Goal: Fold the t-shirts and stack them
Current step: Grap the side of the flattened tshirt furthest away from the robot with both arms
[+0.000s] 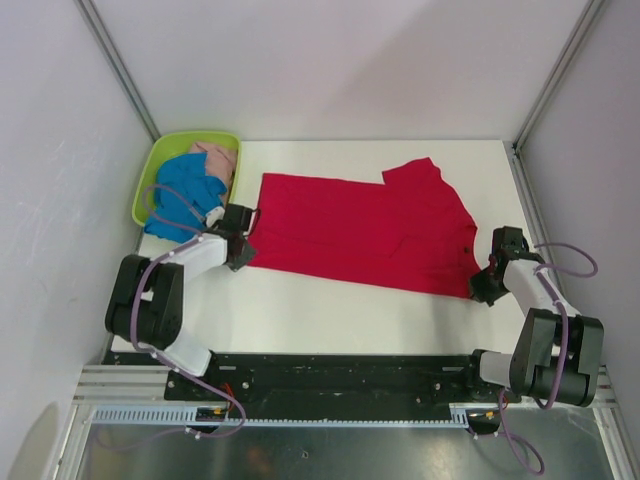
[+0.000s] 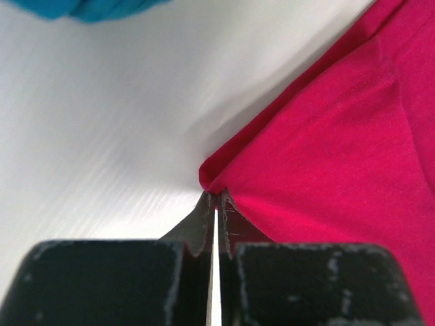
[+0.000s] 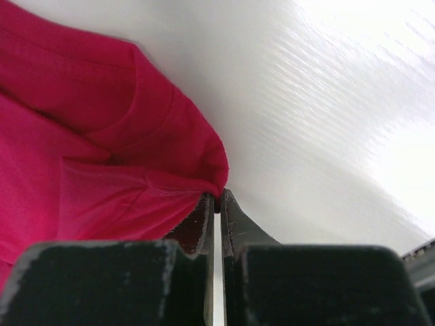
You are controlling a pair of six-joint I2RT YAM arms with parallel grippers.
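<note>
The red t-shirt (image 1: 370,228) lies spread across the white table, wider than an arm. My left gripper (image 1: 243,252) is shut on its near left corner (image 2: 216,178). My right gripper (image 1: 484,286) is shut on its near right corner (image 3: 207,173). The blue t-shirt (image 1: 185,192) and the pale pink t-shirt (image 1: 217,158) lie bunched in the lime-green basket (image 1: 152,165) at the back left; a bit of the blue one shows in the left wrist view (image 2: 88,8).
Grey walls and metal frame posts close in the table on the left, right and back. The black base rail (image 1: 330,375) runs along the near edge. Bare white table (image 1: 330,310) lies between the shirt and the arm bases.
</note>
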